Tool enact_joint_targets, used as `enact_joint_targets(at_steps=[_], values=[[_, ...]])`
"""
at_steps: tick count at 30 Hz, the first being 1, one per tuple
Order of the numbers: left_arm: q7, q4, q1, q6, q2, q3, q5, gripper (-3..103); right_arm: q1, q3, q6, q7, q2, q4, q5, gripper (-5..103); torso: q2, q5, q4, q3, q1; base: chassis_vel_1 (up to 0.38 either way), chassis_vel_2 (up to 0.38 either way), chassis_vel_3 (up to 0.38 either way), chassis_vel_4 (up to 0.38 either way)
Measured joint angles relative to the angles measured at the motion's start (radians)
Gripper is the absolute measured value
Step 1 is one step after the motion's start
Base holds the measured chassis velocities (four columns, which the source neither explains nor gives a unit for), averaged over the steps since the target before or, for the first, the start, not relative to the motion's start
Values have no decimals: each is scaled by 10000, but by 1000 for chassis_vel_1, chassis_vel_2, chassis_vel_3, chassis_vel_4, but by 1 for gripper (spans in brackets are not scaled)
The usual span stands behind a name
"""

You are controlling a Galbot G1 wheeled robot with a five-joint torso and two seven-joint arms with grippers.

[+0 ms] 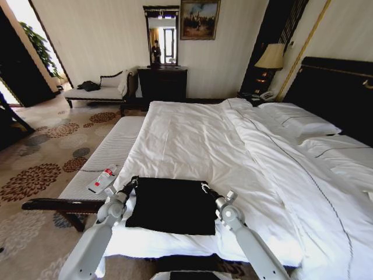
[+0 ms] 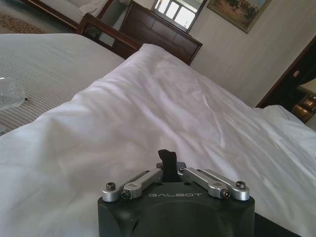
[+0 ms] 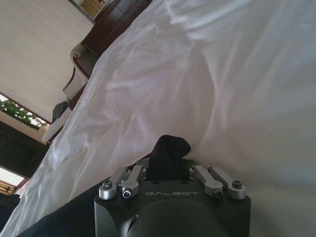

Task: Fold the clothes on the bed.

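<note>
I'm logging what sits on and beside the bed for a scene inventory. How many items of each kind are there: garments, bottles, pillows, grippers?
Garments: 1, the black T-shirt, held at its far corners by both grippers.
Bottles: 1, the plastic bottle on the striped bench.
Pillows: 2, near the headboard.
Grippers: 2, left gripper and right gripper.
Total: 6

the bed (image 1: 192, 140) carries a white duvet (image 1: 245, 169), pillows (image 1: 297, 119) along its head edge, and the black t-shirt (image 1: 173, 204) lying flat near its foot edge.
</note>
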Motion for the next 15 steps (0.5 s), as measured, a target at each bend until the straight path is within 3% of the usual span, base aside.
enact_joint_targets(at_steps=[2, 6, 8, 10, 15], values=[[0, 12, -1, -1, 1, 0, 11, 1, 6, -4, -1, -60, -5, 3, 9, 35, 0, 0, 0, 0, 0, 0, 0, 0, 0], [4, 10, 41, -13, 7, -17, 42, 1, 122, -41, 116, -176, 9, -91, 17, 13, 0, -1, 2, 0, 0, 0, 0, 0, 0], [6, 0, 51, -23, 17, -29, 43, 1, 161, -48, 254, -239, 30, -133, -3, 13, 0, -1, 2, 0, 0, 0, 0, 0, 0], [37, -50, 54, -80, 26, -75, 33, 1, 202, -21, 539, -375, 87, -169, -139, 3, 0, -1, 2, 0, 0, 0, 0, 0, 0], [232, -732, 171, -335, 13, -397, -76, 1, -56, 673, 1554, -924, 170, 617, -244, 2, -1, 0, 5, 0, 0, 0, 0, 0, 0]])
